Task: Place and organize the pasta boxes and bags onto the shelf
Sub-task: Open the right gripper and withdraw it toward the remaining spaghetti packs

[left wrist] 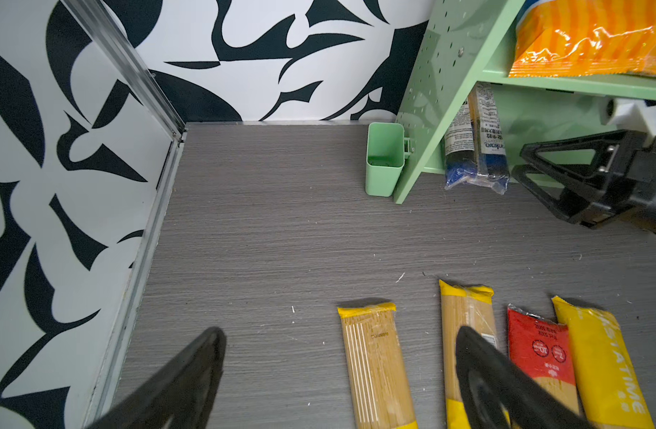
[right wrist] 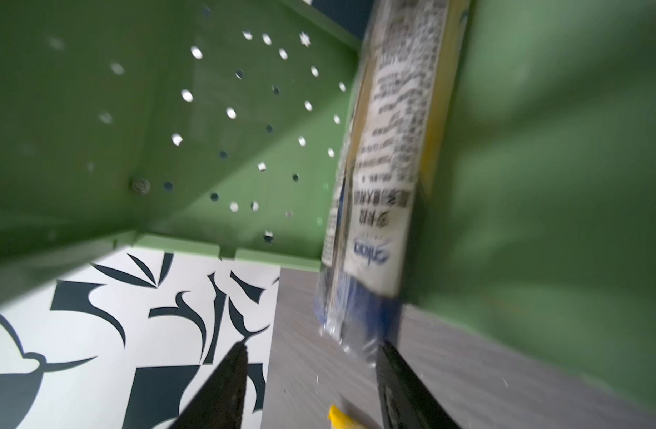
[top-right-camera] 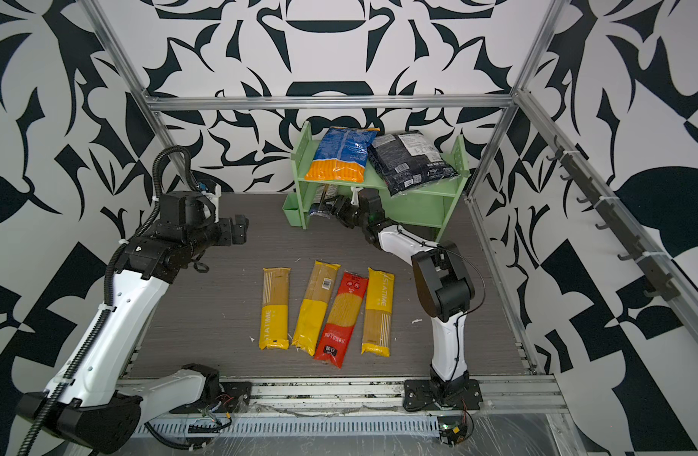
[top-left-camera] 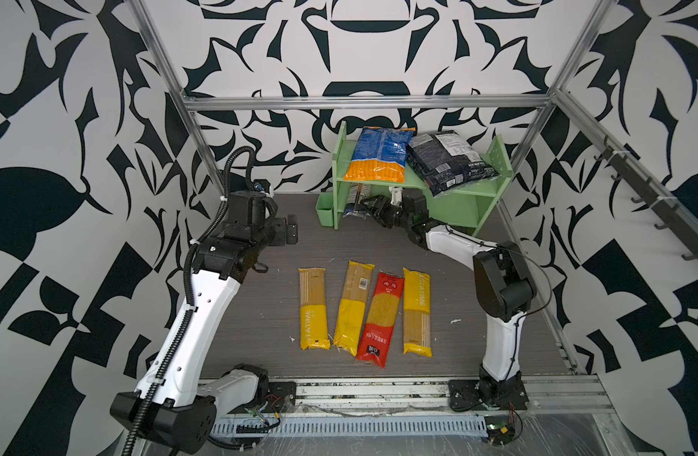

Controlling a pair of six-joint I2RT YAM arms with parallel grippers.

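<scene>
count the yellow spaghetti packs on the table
3, in a row on the table: leftmost yellow pack, second yellow pack beside it, rightmost yellow pack beyond the red pack. None looks hidden.

Robot lab cell — aluminium frame (top-left-camera: 367, 103), printed walls (top-left-camera: 63, 130) (black-white pattern), grey tabletop (top-left-camera: 292, 244).

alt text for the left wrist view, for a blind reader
A navy-and-clear spaghetti pack lies in the lower tier of a light green shelf, its end poking out, with the open right claw just beside it. An orange bag sits on the upper tier. Three yellow packs and a red pack lie side by side on the grey table.
</scene>
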